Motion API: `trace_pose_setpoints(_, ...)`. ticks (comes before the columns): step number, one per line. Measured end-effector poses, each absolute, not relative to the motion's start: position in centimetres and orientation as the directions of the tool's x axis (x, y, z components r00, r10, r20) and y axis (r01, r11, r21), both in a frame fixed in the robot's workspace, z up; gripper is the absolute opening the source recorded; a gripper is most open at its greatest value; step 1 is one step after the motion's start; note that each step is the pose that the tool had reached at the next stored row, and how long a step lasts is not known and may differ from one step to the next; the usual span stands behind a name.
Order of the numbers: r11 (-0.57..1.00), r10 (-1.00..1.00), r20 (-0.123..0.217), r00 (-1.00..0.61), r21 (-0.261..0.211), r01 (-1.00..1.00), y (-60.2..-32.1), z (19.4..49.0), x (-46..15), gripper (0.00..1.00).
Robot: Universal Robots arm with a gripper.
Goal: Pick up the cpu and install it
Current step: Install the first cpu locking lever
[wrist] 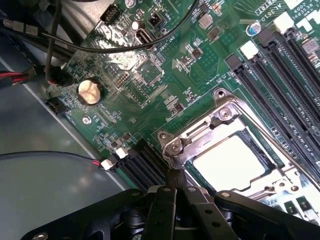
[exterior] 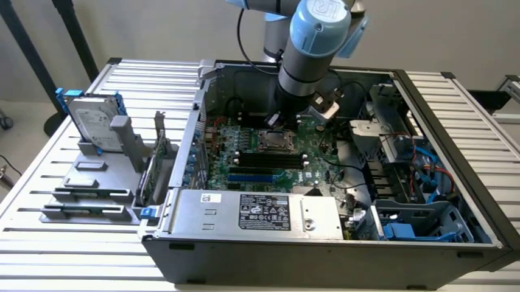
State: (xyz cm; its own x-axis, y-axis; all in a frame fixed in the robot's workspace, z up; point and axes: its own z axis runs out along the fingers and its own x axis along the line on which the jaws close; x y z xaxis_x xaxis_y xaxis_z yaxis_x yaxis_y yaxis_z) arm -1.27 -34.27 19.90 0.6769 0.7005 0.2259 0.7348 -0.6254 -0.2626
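Silver cpu (wrist: 231, 162) seated in socket; writing unreadable.

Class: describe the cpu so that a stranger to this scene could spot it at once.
Start at the open computer case and find its green motherboard. Beside the black memory slots sits a silver metal socket frame. The cpu is the pale, flat square inside it.

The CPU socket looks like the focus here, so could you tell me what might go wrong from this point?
1. The shut hand sits right at the metal socket frame; a sideways slip could scrape the motherboard.
2. The cpu lies inside the frame; pressure from the frame could skew it.
3. A black cable runs close by and could snag the arm.
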Motion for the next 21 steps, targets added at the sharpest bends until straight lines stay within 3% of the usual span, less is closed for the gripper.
trace_pose_setpoints(21, -0.629, 0.697, 0.217, 0.683, -0.273, 0.728, -38.9, 23.0, -2.3, 0.11)
